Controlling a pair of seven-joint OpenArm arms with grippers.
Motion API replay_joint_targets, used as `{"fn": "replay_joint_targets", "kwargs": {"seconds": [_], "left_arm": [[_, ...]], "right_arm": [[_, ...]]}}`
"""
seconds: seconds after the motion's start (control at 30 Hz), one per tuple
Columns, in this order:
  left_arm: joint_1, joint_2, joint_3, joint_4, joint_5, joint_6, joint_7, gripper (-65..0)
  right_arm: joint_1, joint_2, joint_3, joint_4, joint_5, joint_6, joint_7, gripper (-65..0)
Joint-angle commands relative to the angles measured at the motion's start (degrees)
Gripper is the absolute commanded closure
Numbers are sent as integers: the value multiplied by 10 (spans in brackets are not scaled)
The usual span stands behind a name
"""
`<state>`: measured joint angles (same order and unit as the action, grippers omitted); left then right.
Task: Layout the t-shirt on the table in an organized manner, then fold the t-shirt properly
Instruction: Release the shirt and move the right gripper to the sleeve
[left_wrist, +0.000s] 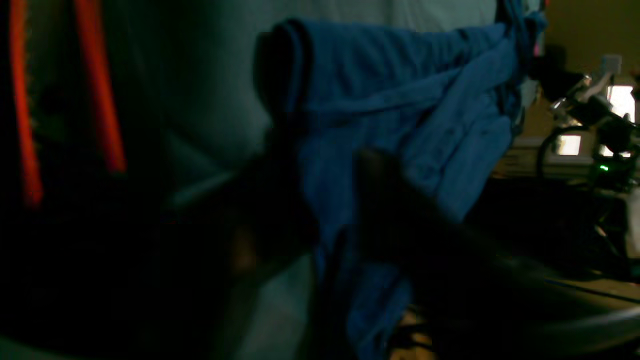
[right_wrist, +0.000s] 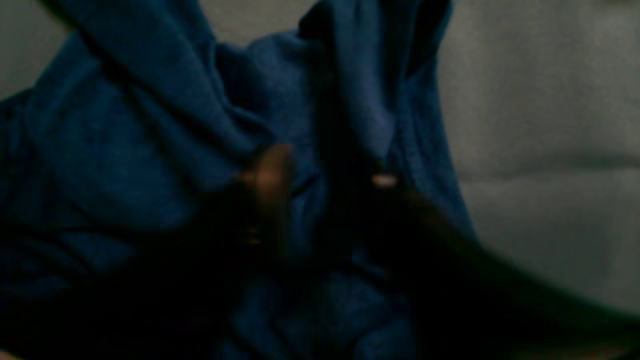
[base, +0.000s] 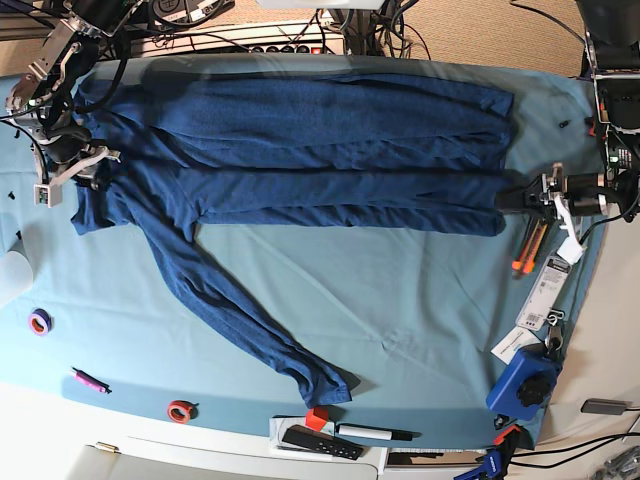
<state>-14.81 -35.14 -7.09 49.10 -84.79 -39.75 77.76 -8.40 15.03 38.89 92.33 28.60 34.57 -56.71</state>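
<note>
Dark blurred fingers of my right gripper fill the bottom of the right wrist view, with navy knit folds of the t-shirt bunched around and between them. Fingers stand apart, one either side of a fold. Whether the cloth is pinched or only draped there, I cannot tell; the view is too dark and smeared.

Left wrist view: same story. My left gripper shows as two dark fingers set apart, blue hem cloth lying between and beyond them. No contact, fingers open above the cloth.

Base view gives the layout. T-shirt lies stretched across the far half of the table, long axis running side to side of the view. The body looks already doubled lengthwise into a long band. My right gripper sits at the shoulder/collar end, my left gripper at the hem end, each at the cloth's edge. One long sleeve trails diagonally from the shoulder toward the near edge, well apart from both grippers, ending close to a red block and a black marker.

Judgement: the next move turns on that stray sleeve. It lies nearer my right arm's end than my left, so the right arm is the better candidate to bring it up onto the band. Orange-handled tools lie just beside the left gripper, off the cloth.
</note>
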Motion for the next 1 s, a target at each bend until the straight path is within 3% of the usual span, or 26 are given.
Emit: {"fn": "replay_joint_targets", "kwargs": {"seconds": [0.0,0.2,0.63,0.87,0.97], "left_arm": [[-11,-11,-3,7,-2,-3,-2,-328],[-14,-12,-3,7,-2,-3,-7,-327],[-16,-20,-30,93,-2,-3,-11,-326],[-24,-20,-155,110,-2,-3,-42,-326],[-33,-20,-219,110,-2,-3,-41,-326]], "right_arm": [[6,10,4,10,9,3,20,-293],[10,12,5,10,9,3,70,-293],[118,12,7,10,5,3,75,-292],[176,11,-24,8,-15,-2,115,-292],[205,12,-73,-14,-57,-26,143,-292]]}}
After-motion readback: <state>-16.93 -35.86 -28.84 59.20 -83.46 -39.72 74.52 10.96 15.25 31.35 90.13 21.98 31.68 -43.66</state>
